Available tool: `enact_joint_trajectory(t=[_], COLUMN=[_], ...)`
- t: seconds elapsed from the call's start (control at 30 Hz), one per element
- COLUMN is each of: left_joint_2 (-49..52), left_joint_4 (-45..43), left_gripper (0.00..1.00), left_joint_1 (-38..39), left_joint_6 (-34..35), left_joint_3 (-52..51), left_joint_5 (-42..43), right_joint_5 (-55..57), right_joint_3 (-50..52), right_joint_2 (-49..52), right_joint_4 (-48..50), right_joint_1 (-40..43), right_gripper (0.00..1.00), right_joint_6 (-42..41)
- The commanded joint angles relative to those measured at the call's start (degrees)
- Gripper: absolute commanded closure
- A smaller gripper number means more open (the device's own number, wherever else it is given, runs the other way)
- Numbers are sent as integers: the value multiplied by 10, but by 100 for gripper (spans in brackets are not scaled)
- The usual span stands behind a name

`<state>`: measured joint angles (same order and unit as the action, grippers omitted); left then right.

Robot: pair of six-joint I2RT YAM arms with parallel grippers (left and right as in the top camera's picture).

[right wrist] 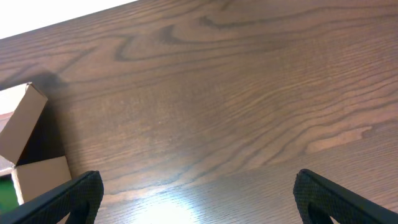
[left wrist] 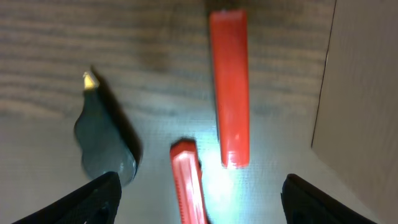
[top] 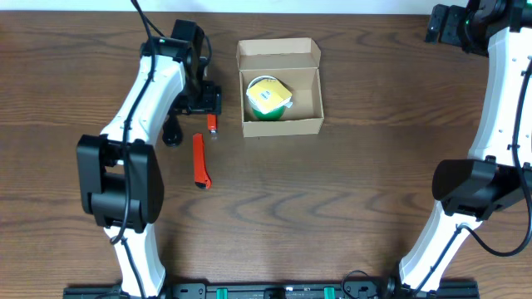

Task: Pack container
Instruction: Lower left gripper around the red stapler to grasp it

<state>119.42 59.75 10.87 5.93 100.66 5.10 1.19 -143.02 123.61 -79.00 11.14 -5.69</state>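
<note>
The brown cardboard container (top: 280, 124) stands open at the table's middle back, its lid flap (top: 278, 53) folded back. A green and yellow tape roll (top: 268, 97) lies inside. My left gripper (top: 205, 101) is open, low over the table just left of the container. In the left wrist view the open fingers (left wrist: 202, 211) straddle a red box cutter's end (left wrist: 186, 180). A red marker (left wrist: 229, 87) lies ahead, and the container's wall (left wrist: 360, 93) is at the right. My right gripper (top: 453, 25) is open and empty at the far right back; its wrist view (right wrist: 199, 205) shows bare table.
A short red piece (top: 211, 124) and a longer red box cutter lie left of the container. A black object (top: 172, 133) lies beside them; it also shows in the left wrist view (left wrist: 102, 134). The container's corner (right wrist: 25, 149) is at the left of the right wrist view.
</note>
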Motion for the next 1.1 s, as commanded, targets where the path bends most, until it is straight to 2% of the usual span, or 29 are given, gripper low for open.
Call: enact_joint_trajectory(t=[0.0, 0.47, 0.73, 0.8, 0.93, 1.07], left_joint_2=[17, 84, 97, 97, 97, 97], left_joint_4=[-15, -59, -72, -79, -89, -89], left_gripper=[17, 21, 22, 25, 38, 37], left_joint_1=[11, 42, 42, 42, 40, 38], left_joint_6=[10, 59, 61, 61, 61, 61], left_joint_3=[12, 12, 12, 12, 12, 12], left_joint_5=[-10, -12, -19, -26, -27, -35], right_joint_5=[-1, -2, -2, -1, -2, -2], right_joint_3=[0, 0, 0, 0, 0, 0], right_joint_2=[3, 3, 3, 3, 3, 3], right_joint_4=[-1, -1, -1, -1, -1, -1], right_joint_1=[0, 0, 0, 0, 0, 0], right_gripper=[1, 1, 1, 1, 1, 1], right_joint_6=[-7, -7, -7, -7, -7, -7])
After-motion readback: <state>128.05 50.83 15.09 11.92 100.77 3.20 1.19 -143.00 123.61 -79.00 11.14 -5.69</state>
